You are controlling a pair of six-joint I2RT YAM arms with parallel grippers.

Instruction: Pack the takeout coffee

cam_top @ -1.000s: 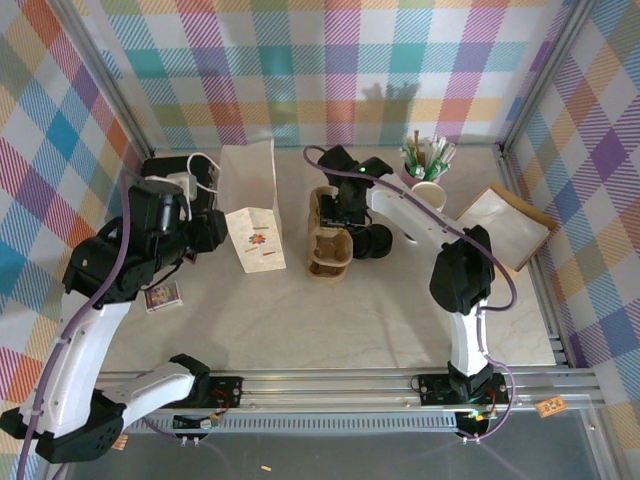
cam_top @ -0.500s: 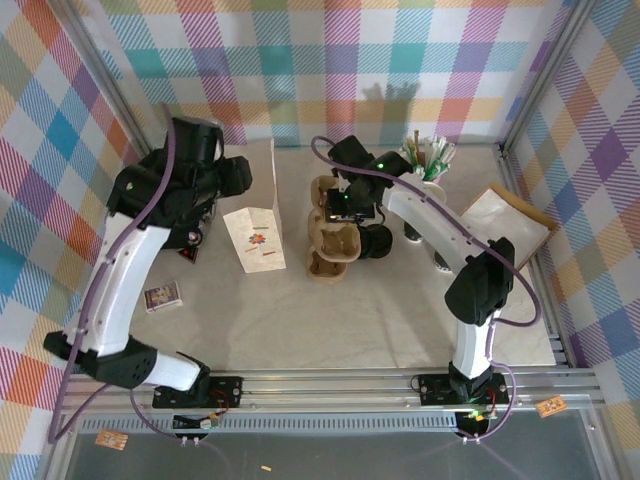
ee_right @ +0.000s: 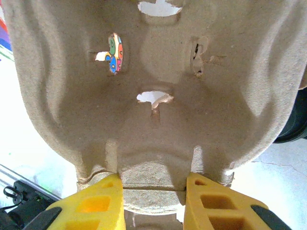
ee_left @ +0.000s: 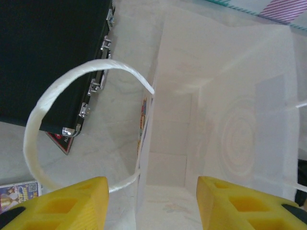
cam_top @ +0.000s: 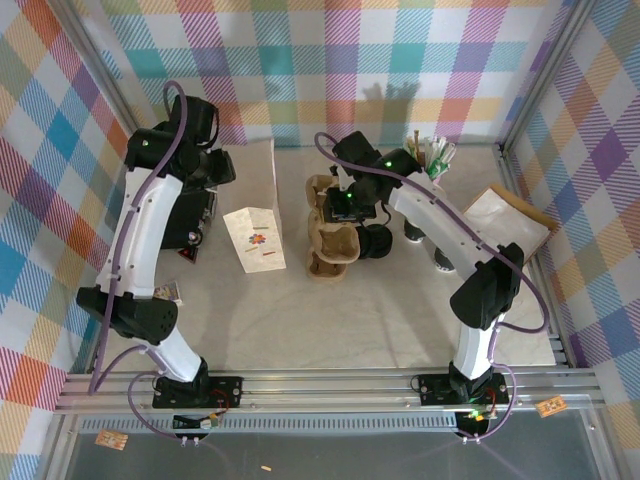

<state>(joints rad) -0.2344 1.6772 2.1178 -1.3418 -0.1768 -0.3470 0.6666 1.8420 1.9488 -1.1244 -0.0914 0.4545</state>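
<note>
Right gripper clenched on pulp carrier edge, frame centre. Left gripper released, 2 fingers straddling paper bag rim, upper left. Takeout coffee just right of carrier, unpacked. Advice: carrier level, bag mouth wide.

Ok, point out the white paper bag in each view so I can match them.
Top external: the white paper bag is left of centre, beside the black case.
Left wrist: the bag's open mouth fills the right side; case top left.
Right wrist: apparently its coloured logo, through a hole in the cup carrier.
Shared landmark: that logo, edge-on in the left wrist.
</note>
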